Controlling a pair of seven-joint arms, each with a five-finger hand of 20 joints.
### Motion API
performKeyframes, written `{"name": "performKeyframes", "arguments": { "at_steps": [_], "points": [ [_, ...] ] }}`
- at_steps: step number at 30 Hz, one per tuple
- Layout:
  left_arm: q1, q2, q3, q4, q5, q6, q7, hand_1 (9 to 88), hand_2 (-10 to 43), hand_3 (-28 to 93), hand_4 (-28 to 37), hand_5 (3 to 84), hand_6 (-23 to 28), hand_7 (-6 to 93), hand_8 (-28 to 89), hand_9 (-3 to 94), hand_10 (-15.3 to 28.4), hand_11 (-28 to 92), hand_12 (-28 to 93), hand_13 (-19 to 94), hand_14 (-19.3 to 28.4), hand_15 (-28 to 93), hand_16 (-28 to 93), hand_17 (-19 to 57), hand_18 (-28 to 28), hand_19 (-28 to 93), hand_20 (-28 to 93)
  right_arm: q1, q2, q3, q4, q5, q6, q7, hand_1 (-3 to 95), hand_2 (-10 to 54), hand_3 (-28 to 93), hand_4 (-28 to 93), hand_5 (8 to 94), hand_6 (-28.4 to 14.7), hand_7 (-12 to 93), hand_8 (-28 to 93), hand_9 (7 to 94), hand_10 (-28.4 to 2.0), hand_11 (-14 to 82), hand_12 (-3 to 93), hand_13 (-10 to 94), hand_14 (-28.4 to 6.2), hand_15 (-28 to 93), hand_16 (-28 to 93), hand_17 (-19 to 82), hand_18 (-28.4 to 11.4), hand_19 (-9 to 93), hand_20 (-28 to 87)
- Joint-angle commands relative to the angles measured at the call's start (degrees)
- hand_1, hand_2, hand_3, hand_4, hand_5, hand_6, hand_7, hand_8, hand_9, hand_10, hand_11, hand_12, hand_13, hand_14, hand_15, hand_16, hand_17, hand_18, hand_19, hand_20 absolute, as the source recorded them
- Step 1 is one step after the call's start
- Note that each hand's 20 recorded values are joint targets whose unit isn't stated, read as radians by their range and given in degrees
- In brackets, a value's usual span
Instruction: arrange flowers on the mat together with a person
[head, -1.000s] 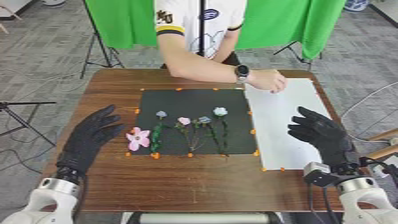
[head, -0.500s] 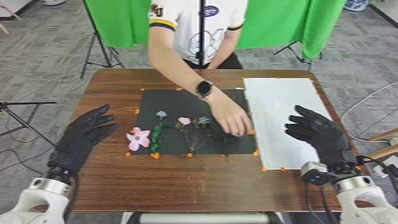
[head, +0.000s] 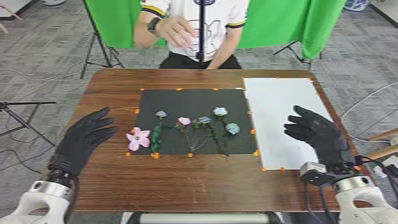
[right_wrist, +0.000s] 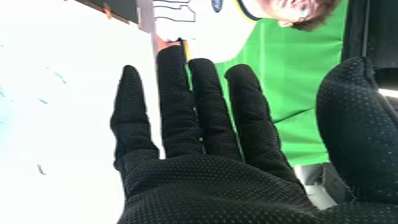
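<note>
Stemmed flowers (head: 219, 111) lay side-by-side on black mat (head: 182, 99), likely forming a row | left hand (head: 83, 136), right hand (head: 322, 135): unclenched, empty, held aside, presumably giving person's hand (head: 178, 31) room

A flat black rectangular mat (head: 190, 100) bears a large pink flower (head: 138, 140) across its left edge and five smaller blue and pink flowers (head: 219, 111) in an uneven row.

Left arm: white, jointed (head: 41, 204), in from the bottom left.
Left hand: black fabric glove (head: 77, 144), angled forward and inward, fingers loosely extended.
Right arm: white, jointed (head: 362, 200), in from the bottom right.
Right hand: black fabric glove (head: 320, 137), fingers straight, slightly spread, thumb held apart.
</note>
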Motion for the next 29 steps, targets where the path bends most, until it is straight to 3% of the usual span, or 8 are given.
{"name": "performKeyframes", "arguments": {
  "at_steps": [1,3,6,12,15,20,24,29],
  "points": [
    [1.8,-0.79,-0.76,-0.37,-0.23,0.96,0.34,24.6,-2.3,70,-25.8,32.7,2.8,22.7,-11,29.9,11.9,28,18,27,14.4,48,-2,-6.6,20.8,50,12,-0.1,-0.7,-0.2,0.0,-1.4,-0.4,-0.2,17.6,2.9,88,-24,41.8,-4.1,14,-9,43.6,-14.5,11.7,22.6,38,-12.3,28,25,11,-21.2,42,24],
    [0.3,-0.52,0.08,0.18,-0.22,0.47,0.23,24.6,-2.3,70,-25.8,32.7,2.8,22.8,-11,29.9,11.9,28,18,27,14.4,48,-2,-6.6,20.8,50,12,-0.7,-0.1,0.2,-0.3,-0.3,1.3,-0.6,17.6,2.8,88,-24,41.8,-4.1,14,-9,43.6,-14.5,11.7,22.6,38,-12.3,28,25,11,-21.2,42,24],
    [0.7,-0.09,-0.83,-0.21,0.06,0.45,0.18,24.6,-2.3,70,-25.8,32.7,2.8,22.6,-11,30.0,11.9,28,18,27,14.4,48,-2,-6.6,20.8,50,12,0.6,0.2,-0.3,0.2,0.6,0.6,-0.2,17.6,2.8,88,-24,42.0,-4.2,14,-9,43.8,-14.5,11.8,22.6,38,-12.2,28,25,11,-21.2,42,24],
    [0.7,-1.23,-0.57,0.08,-0.14,0.18,-0.13,24.5,-2.4,70,-25.9,32.7,2.8,22.6,-11,30.0,11.9,28,18,27,14.3,48,-2,-6.6,20.8,50,12,-1.6,-0.1,0.3,-0.7,0.1,0.8,0.1,17.6,2.8,88,-24,42.1,-4.2,14,-9,43.7,-14.5,11.7,22.5,38,-12.3,28,25,11,-21.2,42,24],
    [-0.5,-0.18,-0.32,0.51,-0.17,0.16,0.35,24.5,-2.4,70,-25.9,32.7,2.8,22.6,-11,30.0,11.9,28,18,27,14.4,48,-2,-6.6,20.8,50,12,-0.5,0.3,-0.8,-0.2,1.9,2.6,-1.0,17.5,2.9,88,-24,42.3,-4.0,14,-9,44.0,-14.6,11.9,22.6,38,-12.2,29,25,11,-21.2,42,24],
    [1.6,-0.73,-0.92,-0.06,-0.70,1.14,0.97,24.6,-2.4,70,-25.9,32.7,2.8,22.7,-11,30.0,11.9,28,18,27,14.4,48,-2,-6.6,20.8,50,12,1.5,-0.3,-1.9,0.2,-0.1,-0.4,-0.1,17.5,2.9,88,-24,42.7,-4.2,15,-9,44.4,-14.5,12.3,22.7,39,-12.4,29,25,11,-21.2,43,25],
    [-1.9,-0.02,0.93,1.30,-0.14,-0.46,0.03,24.6,-2.4,70,-25.9,32.8,2.9,22.7,-11,30.0,12.0,28,18,27,14.4,48,-2,-6.6,20.9,50,12,2.4,0.4,-2.8,0.2,1.2,2.3,-1.7,17.7,2.9,89,-24,42.6,-4.2,14,-9,44.5,-14.4,12.4,22.6,39,-12.4,30,24,11,-21.2,43,24],
    [0.1,-0.67,-0.32,0.51,-0.17,-0.07,0.06,24.7,-2.3,70,-25.9,32.8,2.9,22.8,-11,29.9,11.9,28,18,27,14.3,48,-2,-6.6,20.8,50,12,2.0,-0.4,-2.2,0.2,-0.7,-1.0,-0.3,17.8,2.8,89,-24,42.8,-4.2,15,-9,44.7,-14.5,12.6,22.5,39,-12.4,30,24,11,-21.2,43,24]
  ]
}}
